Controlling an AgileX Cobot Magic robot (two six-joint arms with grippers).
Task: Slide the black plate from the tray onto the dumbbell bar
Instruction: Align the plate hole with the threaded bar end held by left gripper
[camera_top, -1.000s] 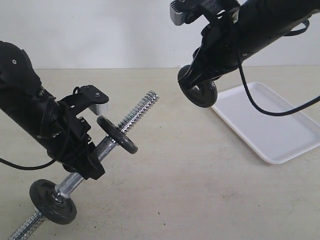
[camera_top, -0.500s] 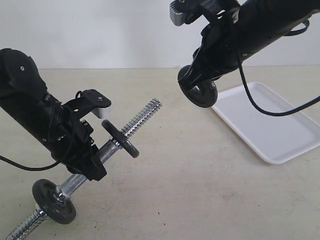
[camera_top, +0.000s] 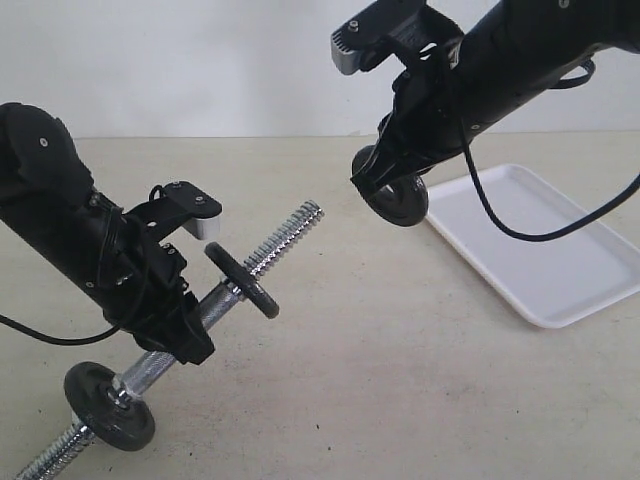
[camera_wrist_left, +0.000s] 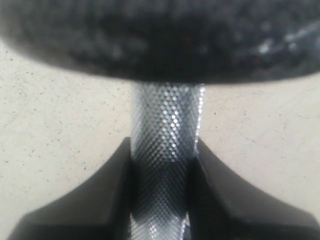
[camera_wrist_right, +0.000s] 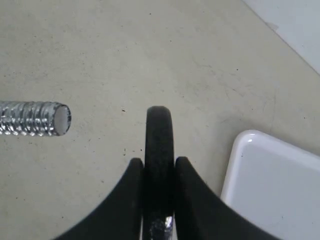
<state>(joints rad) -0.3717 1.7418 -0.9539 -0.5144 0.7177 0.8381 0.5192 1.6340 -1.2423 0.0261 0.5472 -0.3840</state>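
My right gripper (camera_top: 385, 180) is shut on the black plate (camera_top: 399, 200), holding it on edge in the air, left of the white tray (camera_top: 540, 250). In the right wrist view the plate (camera_wrist_right: 159, 140) sits edge-on between the fingers, with the bar's threaded tip (camera_wrist_right: 42, 119) off to one side and apart from it. My left gripper (camera_top: 190, 320) is shut on the knurled middle of the dumbbell bar (camera_top: 280, 240), holding it tilted with its free threaded end up toward the plate. One black disc (camera_top: 240, 280) sits above my grip. Another disc (camera_top: 108, 405) with a chrome nut sits below.
The tray (camera_wrist_right: 280, 185) lies on the beige table at the right with nothing seen in it. A white wall stands behind the table. The bar's lower threaded end (camera_top: 45, 458) reaches down toward the table's front left.
My right gripper has shifted left and slightly down with the plate, nearer the bar's upper tip. The left arm and bar settled slightly lower a second ago, then held still.
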